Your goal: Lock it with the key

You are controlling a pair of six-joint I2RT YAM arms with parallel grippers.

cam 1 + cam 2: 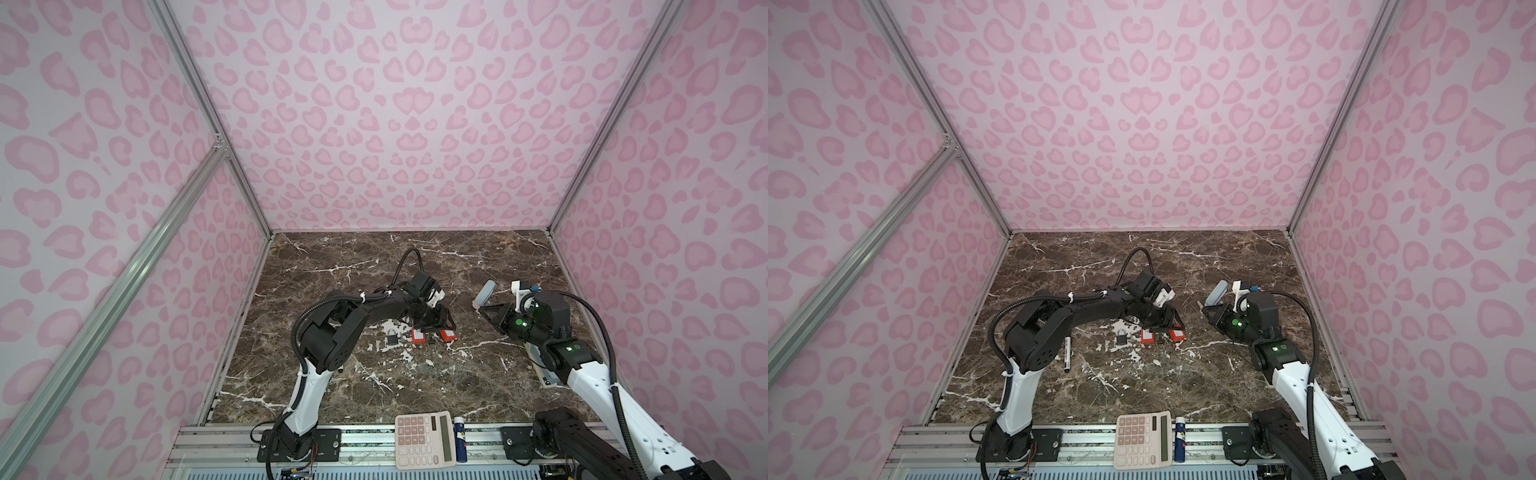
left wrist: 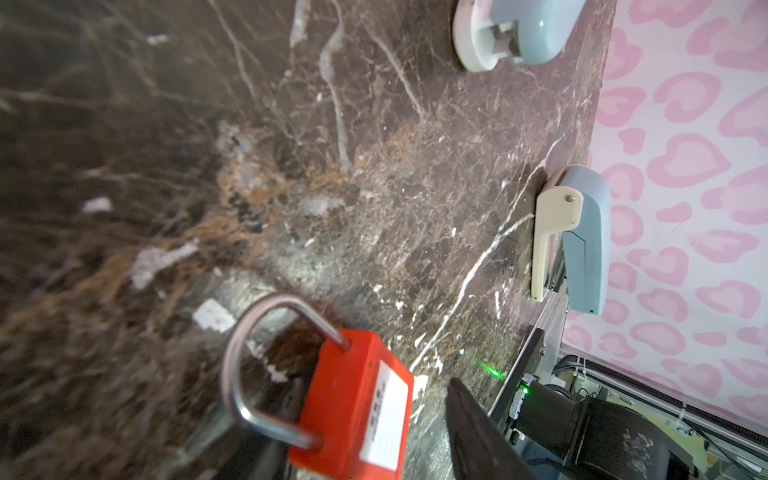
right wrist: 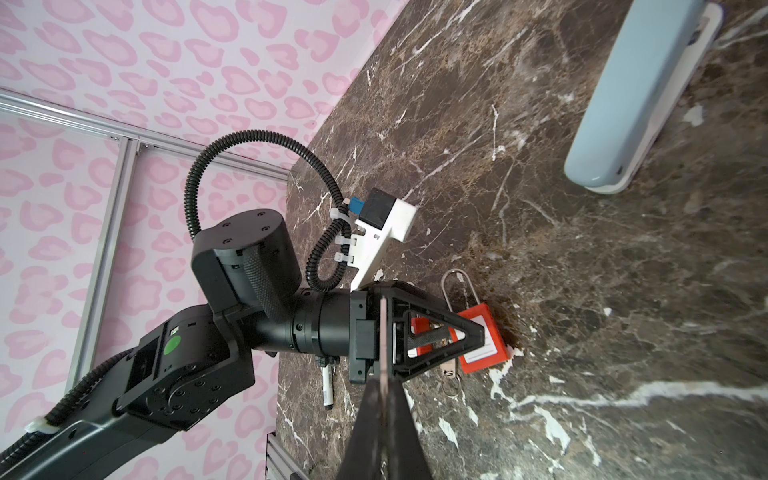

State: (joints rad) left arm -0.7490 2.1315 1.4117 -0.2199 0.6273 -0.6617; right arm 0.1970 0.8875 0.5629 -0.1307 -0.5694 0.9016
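Two red padlocks (image 1: 419, 336) (image 1: 448, 335) lie mid-table in both top views. A key on a ring (image 3: 449, 369) lies beside them. My left gripper (image 1: 434, 325) hangs low over them. In the left wrist view it (image 2: 370, 415) stands open around one red padlock (image 2: 353, 411), with a gap to one finger (image 2: 478, 432). Both shackle (image 2: 237, 365) ends meet the body. My right gripper (image 1: 482, 311) hovers to the right, apart from the locks. It (image 3: 384, 376) is shut on a thin flat tan strip (image 3: 384, 332), seen edge-on; I cannot tell whether that is a key.
A small dark padlock (image 1: 392, 337) lies left of the red ones. One blue-grey stapler (image 1: 485, 293) sits close behind my right gripper; another (image 2: 582, 241) lies at the right table edge. A marker (image 1: 1067, 353) lies under my left arm. A calculator (image 1: 424, 438) and a blue tube (image 1: 459, 444) rest on the front rail.
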